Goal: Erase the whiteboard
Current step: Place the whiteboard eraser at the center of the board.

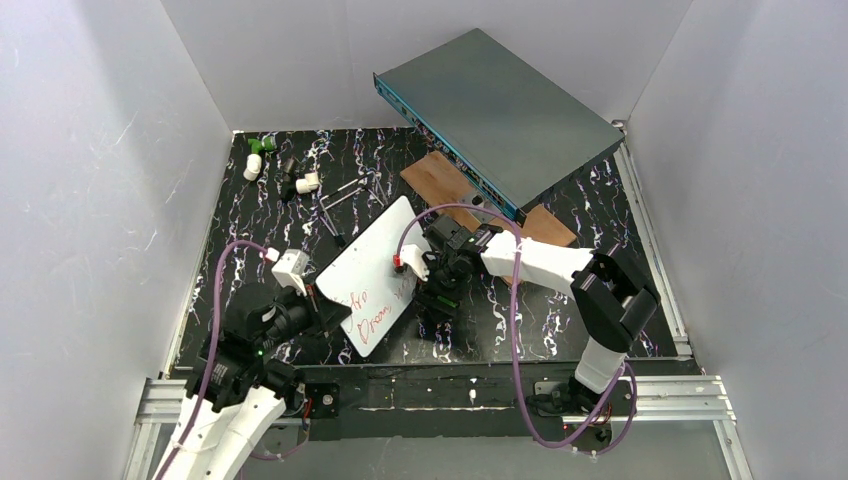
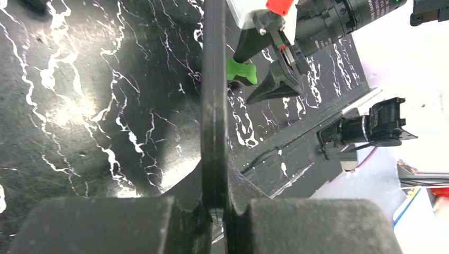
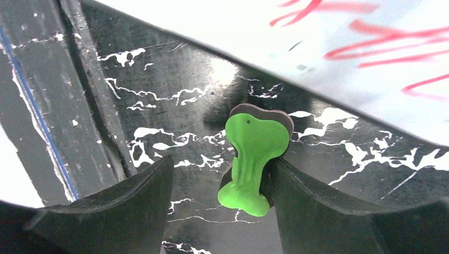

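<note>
The whiteboard (image 1: 375, 265) lies slantwise mid-table, with red handwriting on its near half. My left gripper (image 1: 318, 300) is shut on its near-left edge. In the left wrist view that black rim (image 2: 214, 106) runs edge-on out of the shut jaws (image 2: 214, 211). My right gripper (image 1: 440, 292) hangs just right of the board with its fingers open. A green bone-shaped eraser (image 3: 256, 159) with a dark felt backing rests on the table against my right-hand finger (image 3: 317, 206), with a gap to the other finger. The board's written face (image 3: 317, 53) rises just beyond it. The eraser (image 2: 241, 72) also shows in the left wrist view.
A grey-teal metal box (image 1: 500, 110) leans at the back, over a brown wooden plank (image 1: 440, 178). Small white and green pieces (image 1: 260, 155) and thin metal rods (image 1: 345, 195) lie at the back left. White walls close in three sides.
</note>
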`<state>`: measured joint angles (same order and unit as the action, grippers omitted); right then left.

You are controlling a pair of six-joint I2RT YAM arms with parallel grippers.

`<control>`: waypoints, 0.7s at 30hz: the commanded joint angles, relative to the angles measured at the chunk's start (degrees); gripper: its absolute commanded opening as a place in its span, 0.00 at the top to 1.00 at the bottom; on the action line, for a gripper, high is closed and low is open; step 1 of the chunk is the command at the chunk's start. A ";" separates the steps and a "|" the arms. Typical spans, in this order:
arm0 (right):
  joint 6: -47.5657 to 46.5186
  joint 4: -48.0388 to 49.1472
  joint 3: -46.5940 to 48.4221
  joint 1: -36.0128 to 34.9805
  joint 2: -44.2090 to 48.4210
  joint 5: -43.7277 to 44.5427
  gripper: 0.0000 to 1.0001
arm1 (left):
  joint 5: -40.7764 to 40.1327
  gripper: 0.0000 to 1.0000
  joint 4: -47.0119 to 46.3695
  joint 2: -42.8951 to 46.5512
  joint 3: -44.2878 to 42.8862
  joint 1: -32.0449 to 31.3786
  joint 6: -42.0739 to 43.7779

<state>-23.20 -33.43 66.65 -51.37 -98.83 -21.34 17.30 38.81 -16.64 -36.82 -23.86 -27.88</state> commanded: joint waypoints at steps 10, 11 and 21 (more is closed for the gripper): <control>3.10 3.77 -0.11 0.13 -1.02 3.12 0.27 | 6.90 1.00 -13.90 -0.31 6.00 -0.05 -6.92; 3.34 4.01 -0.07 0.13 -1.08 3.55 0.27 | 7.17 1.00 -13.55 -0.92 6.28 -0.05 -6.66; 4.27 3.39 0.57 1.30 1.35 3.82 0.27 | 7.05 1.00 -8.76 -6.64 5.56 -0.05 -4.19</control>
<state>-19.38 -30.52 66.65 -50.98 -99.81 -16.62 22.22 31.03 -21.78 -29.80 -23.81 -33.58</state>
